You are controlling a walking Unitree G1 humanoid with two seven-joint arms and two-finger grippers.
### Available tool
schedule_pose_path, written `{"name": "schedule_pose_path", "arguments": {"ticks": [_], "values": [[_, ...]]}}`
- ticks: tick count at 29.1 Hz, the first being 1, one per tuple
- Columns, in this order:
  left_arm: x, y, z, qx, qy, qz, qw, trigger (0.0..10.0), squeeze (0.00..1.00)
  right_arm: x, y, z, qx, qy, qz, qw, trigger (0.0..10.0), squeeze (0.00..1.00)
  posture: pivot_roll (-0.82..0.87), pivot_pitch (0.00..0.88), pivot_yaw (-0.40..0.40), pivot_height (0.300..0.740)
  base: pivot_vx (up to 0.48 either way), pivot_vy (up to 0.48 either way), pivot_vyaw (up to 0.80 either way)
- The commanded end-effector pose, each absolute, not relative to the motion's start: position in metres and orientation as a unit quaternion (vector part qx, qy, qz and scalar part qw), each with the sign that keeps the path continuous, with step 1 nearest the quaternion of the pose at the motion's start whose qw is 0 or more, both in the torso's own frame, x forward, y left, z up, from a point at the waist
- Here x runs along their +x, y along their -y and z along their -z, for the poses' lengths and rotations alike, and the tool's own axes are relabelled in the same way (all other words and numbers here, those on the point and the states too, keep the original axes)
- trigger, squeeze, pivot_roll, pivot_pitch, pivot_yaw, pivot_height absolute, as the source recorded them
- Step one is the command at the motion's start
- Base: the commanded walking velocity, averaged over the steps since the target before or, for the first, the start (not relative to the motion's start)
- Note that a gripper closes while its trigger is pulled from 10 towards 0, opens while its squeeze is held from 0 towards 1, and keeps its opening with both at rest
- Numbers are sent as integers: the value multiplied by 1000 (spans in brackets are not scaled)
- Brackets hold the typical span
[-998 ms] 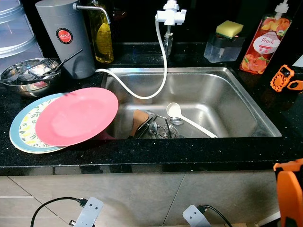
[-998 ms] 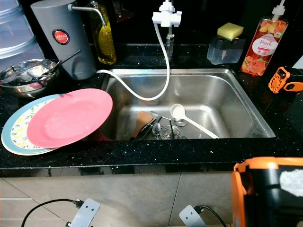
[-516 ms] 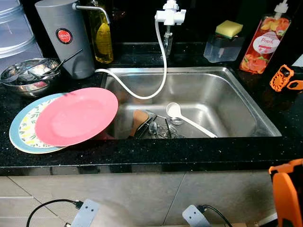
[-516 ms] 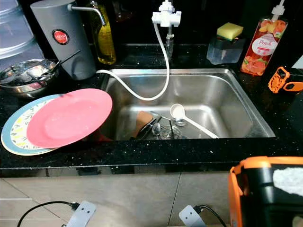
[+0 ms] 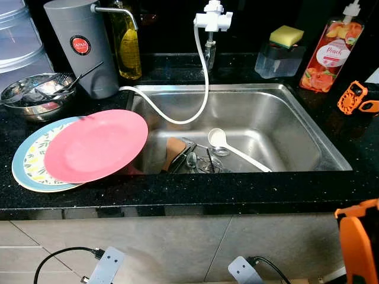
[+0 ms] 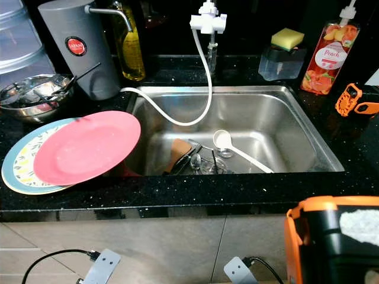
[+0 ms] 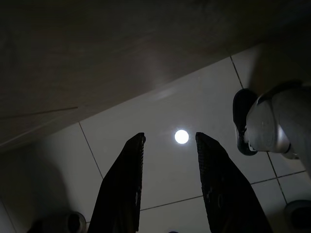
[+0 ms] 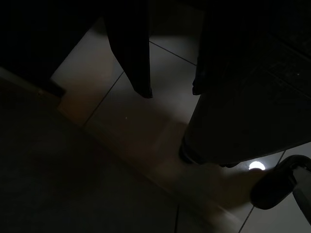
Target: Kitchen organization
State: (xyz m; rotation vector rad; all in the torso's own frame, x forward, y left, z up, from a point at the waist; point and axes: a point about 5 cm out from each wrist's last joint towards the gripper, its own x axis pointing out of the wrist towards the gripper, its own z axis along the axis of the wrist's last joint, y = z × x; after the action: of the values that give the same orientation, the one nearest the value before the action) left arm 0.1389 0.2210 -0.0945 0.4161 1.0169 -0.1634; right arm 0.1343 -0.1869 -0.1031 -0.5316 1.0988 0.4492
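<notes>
Black counter point(image 5: 249, 192) around a steel sink point(image 5: 284, 127). Pink plate point(image 5: 95, 145) stacked on a patterned plate point(image 5: 26, 168), overhanging the sink's left edge. White ladle point(image 5: 234, 149) and cutlery point(image 5: 198, 160) lying in the basin. Left claw point(image 7: 169, 141) apart over floor tiles; right claw point(image 8: 171, 91) apart, in shade.

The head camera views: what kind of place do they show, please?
Most likely a home kitchen, at the sink area: a steel sink set in a black counter, utensils such as a white ladle inside it, and stacked plates beside it.
</notes>
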Motion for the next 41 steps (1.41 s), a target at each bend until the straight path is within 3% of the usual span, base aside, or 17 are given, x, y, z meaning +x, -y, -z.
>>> {"name": "schedule_pose_path", "arguments": {"ticks": [1, 22, 41], "values": [[138, -216, 96, 198, -486, 83, 847, 10000, 0, 131, 184, 105, -242, -518, -212, 793, 10000, 0, 149, 0, -4, 740, 0, 0, 0], [130, -230, 95, 200, -492, 78, 844, 10000, 0, 128, 188, 105, -243, -523, -208, 790, 10000, 0, 140, 0, -5, 740, 0, 0, 0], [134, -213, 98, 193, -487, 87, 848, 10000, 0, 129, 186, 105, -244, -519, -214, 791, 10000, 0, 141, 0, -11, 740, 0, 0, 0]]}}
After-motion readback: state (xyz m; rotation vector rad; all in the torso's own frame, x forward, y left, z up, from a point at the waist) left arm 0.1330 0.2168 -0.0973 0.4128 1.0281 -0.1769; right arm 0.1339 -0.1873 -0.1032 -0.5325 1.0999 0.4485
